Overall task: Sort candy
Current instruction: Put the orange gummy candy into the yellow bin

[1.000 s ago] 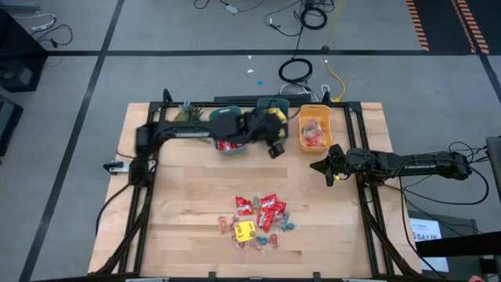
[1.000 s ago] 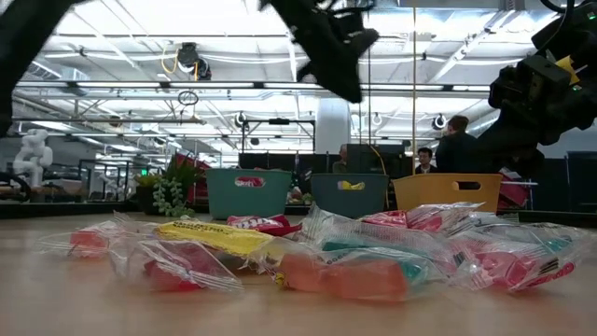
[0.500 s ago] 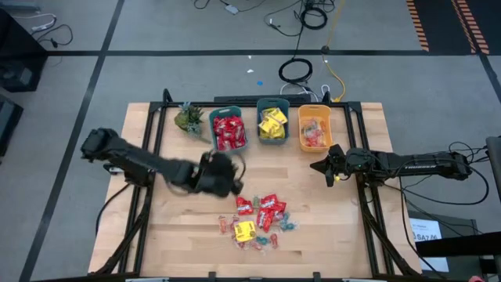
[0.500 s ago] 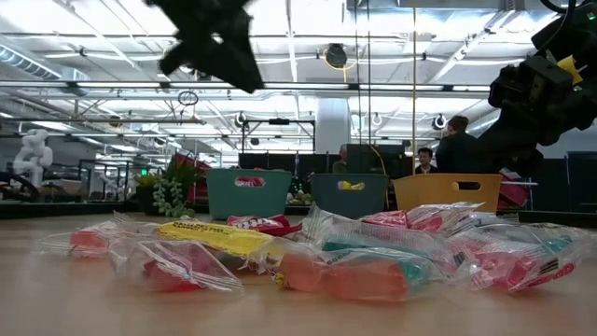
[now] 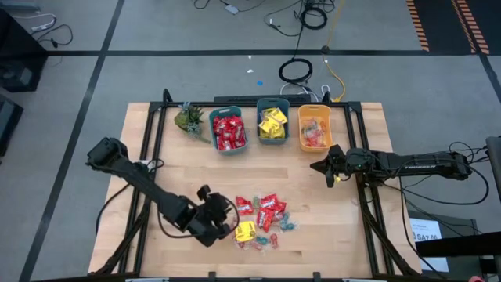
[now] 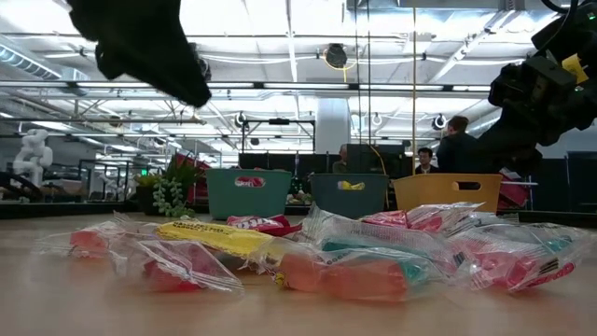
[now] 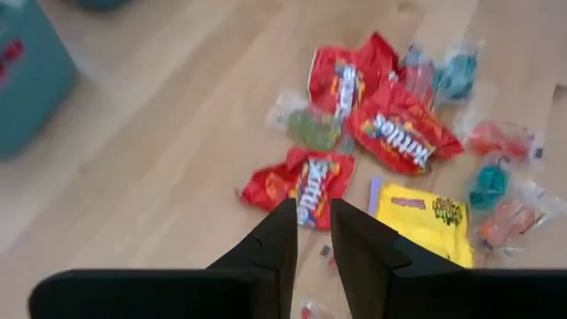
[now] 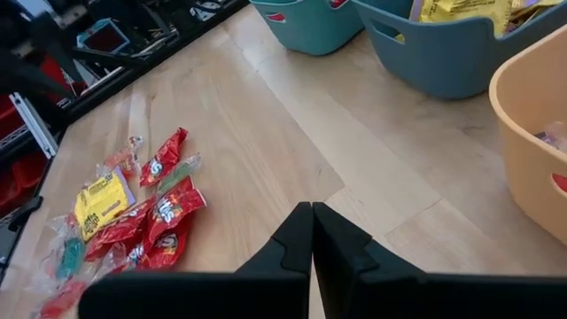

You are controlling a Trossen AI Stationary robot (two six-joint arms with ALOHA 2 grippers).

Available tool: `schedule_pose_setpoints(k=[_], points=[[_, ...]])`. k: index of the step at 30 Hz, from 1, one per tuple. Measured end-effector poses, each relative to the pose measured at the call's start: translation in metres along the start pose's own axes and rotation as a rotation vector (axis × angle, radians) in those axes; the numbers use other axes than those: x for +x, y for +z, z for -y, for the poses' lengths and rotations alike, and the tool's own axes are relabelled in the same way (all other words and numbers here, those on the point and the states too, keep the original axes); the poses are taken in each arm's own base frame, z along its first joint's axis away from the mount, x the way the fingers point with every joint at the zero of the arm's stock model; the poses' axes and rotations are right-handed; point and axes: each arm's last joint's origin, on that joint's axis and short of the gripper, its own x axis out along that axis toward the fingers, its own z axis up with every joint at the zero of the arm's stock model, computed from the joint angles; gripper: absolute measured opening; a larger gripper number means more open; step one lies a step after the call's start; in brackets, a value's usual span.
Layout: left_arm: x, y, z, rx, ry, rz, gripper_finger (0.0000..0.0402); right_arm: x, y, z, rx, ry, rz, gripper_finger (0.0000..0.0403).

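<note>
The candy lies in a loose pile (image 5: pixel 261 219) on the wooden table near its front edge: red packets (image 7: pixel 301 182), a yellow packet (image 7: pixel 421 217), and small clear, teal and pink wrapped pieces (image 7: pixel 487 182). My left gripper (image 5: pixel 229 227) hangs above the pile's left side, slanting down. Its fingers (image 7: pixel 310 232) stand a little apart with nothing between them, over the near end of a red packet. In the low view it is a dark shape (image 6: pixel 140 47) high above the sweets. My right gripper (image 8: pixel 312 213) is shut and waits at the table's right (image 5: pixel 317 166).
Three bins stand in a row at the far edge: a teal one (image 5: pixel 228 131) with red packets, a teal one (image 5: pixel 272 124) with yellow packets, and an orange one (image 5: pixel 315 128) with small pieces. A small green plant (image 5: pixel 189 117) stands left of them. People stand in the room behind (image 6: pixel 457 140).
My left gripper has swung from over the bins at the far edge toward the near edge and somewhat left. It has sunk and now hangs beside the candy pile. The candy and my right arm have kept still.
</note>
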Motion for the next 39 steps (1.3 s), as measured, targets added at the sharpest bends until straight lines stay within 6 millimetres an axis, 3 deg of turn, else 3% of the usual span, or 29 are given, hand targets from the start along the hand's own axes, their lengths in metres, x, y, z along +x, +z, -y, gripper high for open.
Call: schedule_pose_setpoints(k=[10, 15, 21, 25, 30, 39], points=[[0.025, -0.022, 0.012, -0.091, -0.045, -0.174, 0.0167, 0.000, -0.001, -0.002, 0.002, 0.071, -0.044, 0.0002], [0.034, -0.043, 0.022, -0.067, -0.082, -0.299, 0.0175, 0.000, -0.001, -0.002, 0.001, 0.072, -0.045, 0.0002], [0.057, -0.078, 0.030, -0.093, 0.010, -0.366, 0.0174, 0.000, -0.001, -0.002, -0.003, 0.072, -0.045, 0.0002], [0.064, -0.084, 0.031, -0.102, 0.020, -0.407, 0.0136, 0.000, -0.001, -0.002, -0.003, 0.072, -0.045, 0.0002], [0.054, -0.074, 0.027, -0.100, 0.030, -0.410, 0.0025, 0.000, -0.002, -0.002, -0.007, 0.068, -0.052, 0.0002], [0.022, -0.040, 0.006, -0.080, -0.009, -0.478, 0.0003, 0.000, -0.004, -0.001, -0.047, 0.058, -0.068, 0.0002]])
